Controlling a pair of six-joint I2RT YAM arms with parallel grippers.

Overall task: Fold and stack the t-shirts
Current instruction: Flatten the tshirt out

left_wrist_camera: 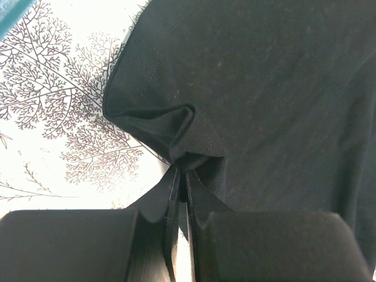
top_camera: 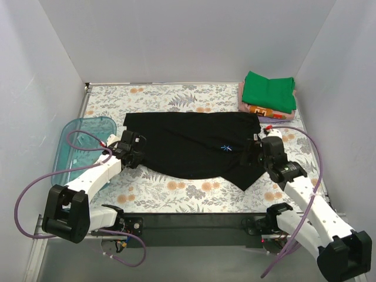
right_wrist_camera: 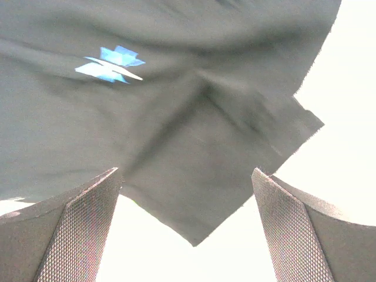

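A black t-shirt (top_camera: 191, 144) with a tiny blue chest mark (top_camera: 224, 147) lies spread across the middle of the floral table. My left gripper (top_camera: 138, 151) is shut on a bunched fold of its left edge (left_wrist_camera: 187, 154). My right gripper (top_camera: 254, 154) hangs open over the shirt's right sleeve corner (right_wrist_camera: 205, 200), its fingers (right_wrist_camera: 82, 229) apart and holding nothing; the blue mark (right_wrist_camera: 111, 63) shows above. A folded green shirt (top_camera: 269, 91) tops a stack with an orange-patterned one (top_camera: 261, 110) and a pink edge at the back right.
A translucent teal plastic tray (top_camera: 81, 141) lies at the left of the table, beside my left arm. White walls close in the table on three sides. Purple cables loop by both arms.
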